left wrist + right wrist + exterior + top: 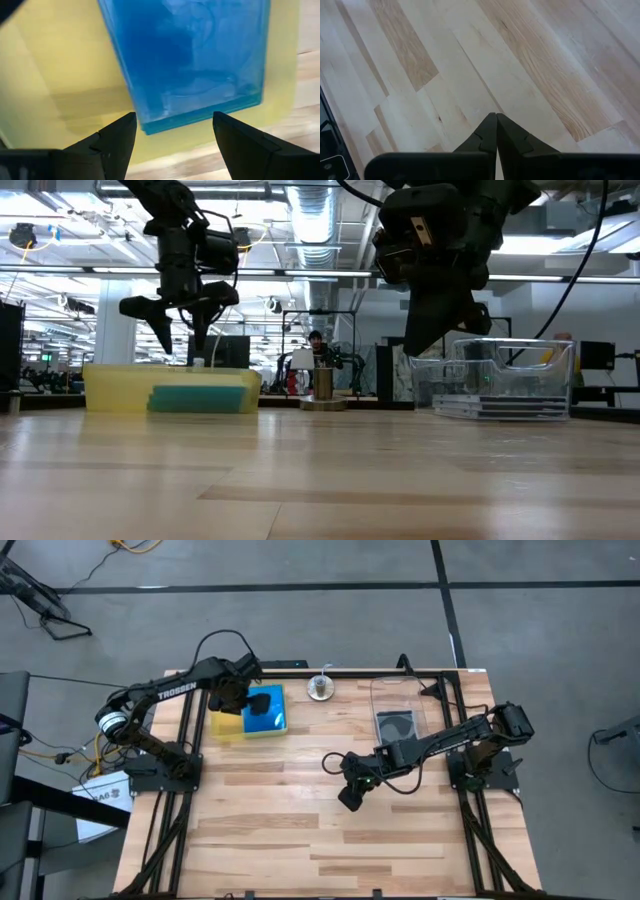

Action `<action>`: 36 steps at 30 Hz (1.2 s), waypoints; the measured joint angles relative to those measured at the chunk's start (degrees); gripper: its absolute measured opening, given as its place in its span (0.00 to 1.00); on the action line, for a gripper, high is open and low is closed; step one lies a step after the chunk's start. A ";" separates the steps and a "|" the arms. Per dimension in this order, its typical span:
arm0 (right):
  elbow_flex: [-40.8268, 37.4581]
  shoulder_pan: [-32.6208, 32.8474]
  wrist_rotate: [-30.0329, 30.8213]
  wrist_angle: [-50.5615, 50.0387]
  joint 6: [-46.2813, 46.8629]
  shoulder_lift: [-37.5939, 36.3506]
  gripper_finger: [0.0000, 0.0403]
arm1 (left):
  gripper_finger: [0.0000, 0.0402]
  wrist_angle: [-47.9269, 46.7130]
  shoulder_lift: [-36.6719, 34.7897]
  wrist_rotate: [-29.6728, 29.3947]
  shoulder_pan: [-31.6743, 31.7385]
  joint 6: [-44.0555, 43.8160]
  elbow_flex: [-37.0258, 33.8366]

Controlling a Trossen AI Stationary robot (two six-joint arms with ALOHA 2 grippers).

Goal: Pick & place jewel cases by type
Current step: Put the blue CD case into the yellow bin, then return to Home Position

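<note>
The left gripper [172, 131] is hovering with its jaws spread wide and empty, just above the blue jewel case [187, 60] lying flat in the yellow tray [55, 75]. This looks like the release step finishing; next it should be lifting clear. The right gripper [496, 131] is waiting over bare table [470, 65], jaws pressed together on nothing, well apart from the black case in the clear tub [398, 705].

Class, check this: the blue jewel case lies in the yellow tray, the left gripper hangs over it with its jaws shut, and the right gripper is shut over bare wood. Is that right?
One detail is wrong. The left gripper has its jaws open, not shut, as the left wrist view shows. The rest stands: the blue jewel case lies in the yellow tray, and the right gripper is shut over bare wood.
</note>
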 joint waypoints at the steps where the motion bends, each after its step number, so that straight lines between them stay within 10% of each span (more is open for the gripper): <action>1: -0.02 0.00 0.00 -0.01 -0.01 0.00 0.00 | 0.64 -0.30 0.00 -0.90 -0.25 0.64 0.00; 24: -0.02 -0.02 0.11 2.25 0.47 0.00 0.00 | 0.64 -0.13 -1.17 -19.68 -14.40 15.24 0.00; 36: -0.02 0.43 -5.42 21.43 -8.04 -0.21 0.00 | 0.64 12.34 -16.31 -23.20 -25.92 22.29 0.00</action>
